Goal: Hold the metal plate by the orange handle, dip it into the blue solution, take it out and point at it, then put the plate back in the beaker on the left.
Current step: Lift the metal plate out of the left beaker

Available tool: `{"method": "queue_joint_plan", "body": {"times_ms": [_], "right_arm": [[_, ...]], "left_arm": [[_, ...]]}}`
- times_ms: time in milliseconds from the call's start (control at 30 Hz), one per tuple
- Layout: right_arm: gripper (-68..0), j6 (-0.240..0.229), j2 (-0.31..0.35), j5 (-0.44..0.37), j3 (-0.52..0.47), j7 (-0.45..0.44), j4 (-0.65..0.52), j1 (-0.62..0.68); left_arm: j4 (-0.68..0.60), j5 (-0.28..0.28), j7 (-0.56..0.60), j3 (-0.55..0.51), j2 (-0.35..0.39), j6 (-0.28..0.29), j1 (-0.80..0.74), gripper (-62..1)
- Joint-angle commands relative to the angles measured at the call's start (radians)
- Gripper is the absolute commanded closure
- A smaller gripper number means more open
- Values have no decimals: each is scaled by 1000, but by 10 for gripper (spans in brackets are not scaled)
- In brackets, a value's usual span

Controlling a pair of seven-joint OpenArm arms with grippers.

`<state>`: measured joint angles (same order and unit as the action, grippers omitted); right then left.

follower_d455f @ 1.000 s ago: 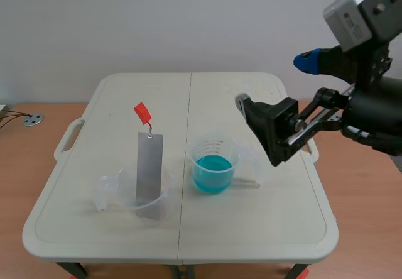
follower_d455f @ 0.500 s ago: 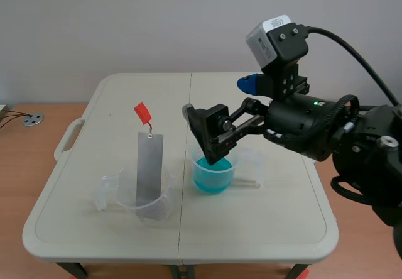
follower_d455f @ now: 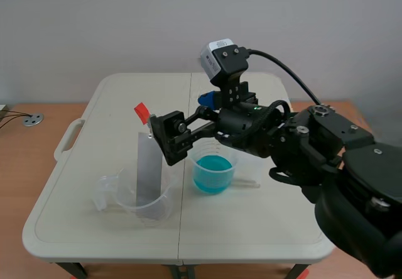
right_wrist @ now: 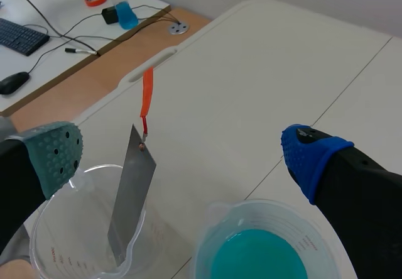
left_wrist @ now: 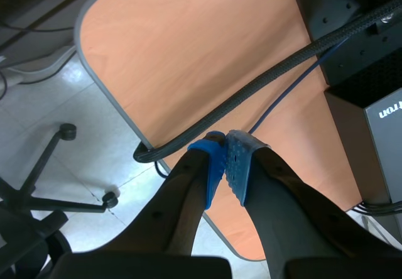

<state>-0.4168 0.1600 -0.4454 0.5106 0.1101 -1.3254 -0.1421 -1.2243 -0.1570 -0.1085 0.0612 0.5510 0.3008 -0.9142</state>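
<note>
In the scene view, the metal plate (follower_d455f: pixel 149 169) stands nearly upright at lower left of centre, its lower end inside the left beaker (follower_d455f: pixel 154 211). That leaves the orange handle (follower_d455f: pixel 142 111) sticking up free above the rim, where fingers can reach it. The blue solution (follower_d455f: pixel 213 173) sits just right of it, near the centre of the table (follower_d455f: pixel 264 229), so we judge the dip will need only a short carry. The right gripper (follower_d455f: pixel 182 110) comes in from the right edge and hovers at handle height, spread wide and grasping nothing. One black finger is close beside the plate's upper end.

In the left wrist view, the left gripper (left_wrist: pixel 225 147) is clenched on nothing, its blue and grey pads pressed together. It hangs over a wooden desk edge (left_wrist: pixel 188 53) and a black cable (left_wrist: pixel 264 90), off the work table.

In the right wrist view, we see the fingers released, with the plate and handle (right_wrist: pixel 147 93) ahead between them, nearer the grey-green pad (right_wrist: pixel 53 153). The solution lies under the gripper toward the blue-padded finger. The grasp is not yet made, and we judge the handle needs centring first.
</note>
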Motion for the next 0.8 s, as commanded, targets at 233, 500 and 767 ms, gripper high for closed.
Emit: {"method": "queue_joint_plan", "body": {"times_ms": [233, 500, 767], "right_arm": [[-663, -30, -77, -13, 42, -31, 126, -106], [-663, -56, -119, -38, 68, -55, 210, -157], [-663, -94, -155, -38, 72, -66, 267, -194]], "left_arm": [[-23, 5, 3, 1, -2, 9, -13, -21], [-23, 6, 2, 1, -2, 9, -8, -21], [-22, 5, -21, 6, -2, 9, 1, -21]]}}
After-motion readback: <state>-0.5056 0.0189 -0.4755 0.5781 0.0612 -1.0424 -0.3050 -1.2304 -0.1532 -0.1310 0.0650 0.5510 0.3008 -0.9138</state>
